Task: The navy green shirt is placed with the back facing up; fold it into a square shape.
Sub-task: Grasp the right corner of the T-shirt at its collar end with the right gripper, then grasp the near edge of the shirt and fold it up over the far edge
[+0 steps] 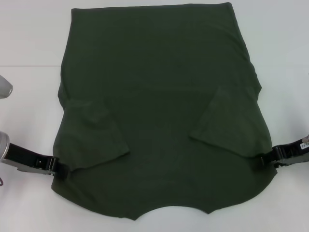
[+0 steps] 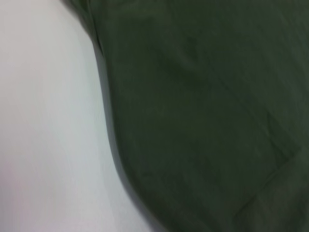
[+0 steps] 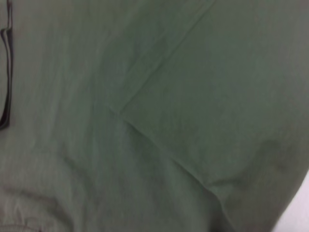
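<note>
The navy green shirt (image 1: 159,106) is lying spread flat on the white table (image 1: 29,43), its collar end nearest the robot and its hem at the far side, with both short sleeves folded inward onto the body of the cloth. The left arm is reaching in low from the left edge, pointing steeply down at the table, and the left gripper (image 1: 62,167) is meeting the shirt's left edge just below the folded sleeve. The right arm is stretching in from the right in the same low pose, and the right gripper (image 1: 263,159) is touching the shirt's right edge. Whether either gripper is pinching the fabric or is spread cannot be told. Both wrist views are showing only green cloth, sleeve seams and a strip of table.
</note>
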`<state>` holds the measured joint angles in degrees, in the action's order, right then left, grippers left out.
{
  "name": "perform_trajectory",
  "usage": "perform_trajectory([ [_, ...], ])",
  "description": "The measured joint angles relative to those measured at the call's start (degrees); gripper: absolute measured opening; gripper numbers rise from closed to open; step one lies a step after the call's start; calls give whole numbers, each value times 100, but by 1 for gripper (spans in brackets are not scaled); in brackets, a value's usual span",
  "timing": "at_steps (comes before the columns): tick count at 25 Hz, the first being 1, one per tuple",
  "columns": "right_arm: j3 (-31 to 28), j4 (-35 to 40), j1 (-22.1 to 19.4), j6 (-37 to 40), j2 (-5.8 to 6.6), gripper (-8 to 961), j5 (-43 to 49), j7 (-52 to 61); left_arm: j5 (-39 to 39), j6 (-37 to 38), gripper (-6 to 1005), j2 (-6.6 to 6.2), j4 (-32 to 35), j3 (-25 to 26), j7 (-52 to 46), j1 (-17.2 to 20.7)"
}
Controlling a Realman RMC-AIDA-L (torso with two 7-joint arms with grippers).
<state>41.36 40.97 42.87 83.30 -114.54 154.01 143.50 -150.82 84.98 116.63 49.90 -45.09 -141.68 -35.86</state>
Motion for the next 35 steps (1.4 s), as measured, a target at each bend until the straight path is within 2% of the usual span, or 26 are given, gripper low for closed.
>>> perform_trajectory([
  [1,8,-1,2,-2,0,735,-5,0,1,-1,47,0,0,0,0,-1],
  [6,13,15,17,-4,0,497,-9,0,4,0,46,-10,3,0,0,-1],
  [11,12,36,20,8,2,256,-17,-36,31,0,47,-14,2,0,1,0],
  [14,12,38,20,10,2,68,-22,-100,111,2,47,-34,-12,0,45,7],
  [18,9,47,34,168,2,60,-25,-300,141,44,47,-71,-19,0,65,26],
  [23,-26,72,38,736,16,56,-42,-651,142,451,48,-175,-52,2,221,34],
  [27,-10,80,-55,1393,21,56,-50,-1071,142,1040,47,-347,-255,79,405,4],
  [32,-8,80,-174,2121,51,56,-48,-1655,141,1636,46,-531,-435,472,591,-13],
  [35,7,78,-206,2448,56,55,-7,-1969,119,2021,46,-599,-518,498,643,-15],
])
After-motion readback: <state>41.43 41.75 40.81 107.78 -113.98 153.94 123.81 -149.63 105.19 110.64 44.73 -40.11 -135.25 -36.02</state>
